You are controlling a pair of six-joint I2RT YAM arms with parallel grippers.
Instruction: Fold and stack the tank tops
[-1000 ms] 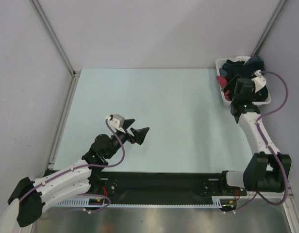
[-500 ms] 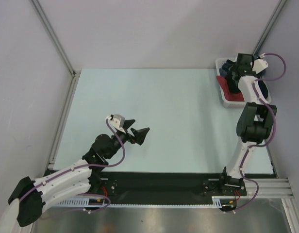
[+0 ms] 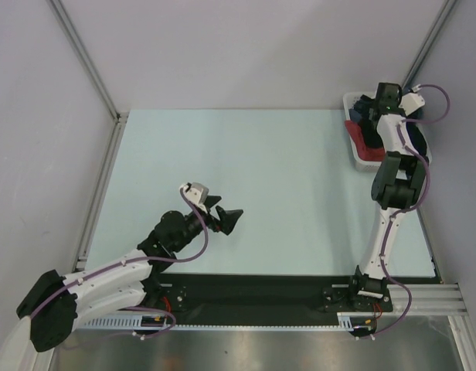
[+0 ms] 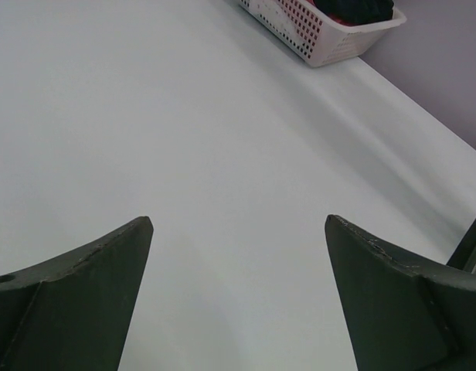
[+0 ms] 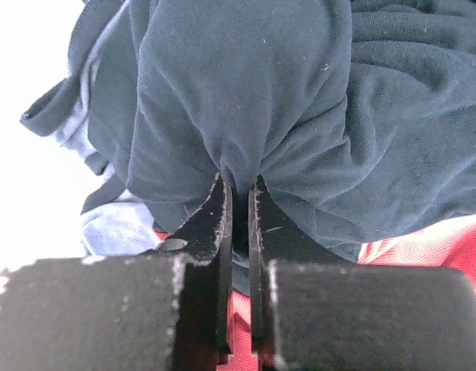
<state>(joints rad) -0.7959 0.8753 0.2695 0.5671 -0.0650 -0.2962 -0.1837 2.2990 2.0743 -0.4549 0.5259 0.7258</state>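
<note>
Fingers of right gripper (image 5: 238, 189): closed together, a fold of the navy tank top (image 5: 246, 93) nipped between the tips. Cloth bunches into puckers at the pinch.

Right wrist view: navy tank top fills most of the frame. Red garment (image 5: 431, 247) lies under it toward 4 o'clock. Paler blue cloth (image 5: 107, 224) shows at 8 o'clock; cannot tell which garment it belongs to.

Top view: right gripper (image 3: 371, 116) is down inside the white basket (image 3: 355, 154), which sits at the table's (image 3: 261, 154) 1 o'clock corner. Dark cloth and the red garment (image 3: 367, 141) are heaped in the basket. No garment lies on the table surface.

Left gripper (image 3: 224, 215): fingers spread wide, nothing between them. It hangs over bare table around 7 o'clock from the table's centre, aimed roughly toward 3 o'clock.

Left wrist view: left gripper (image 4: 238, 222) has only table between the fingers; basket (image 4: 323, 35) well apart at 1 o'clock.
</note>
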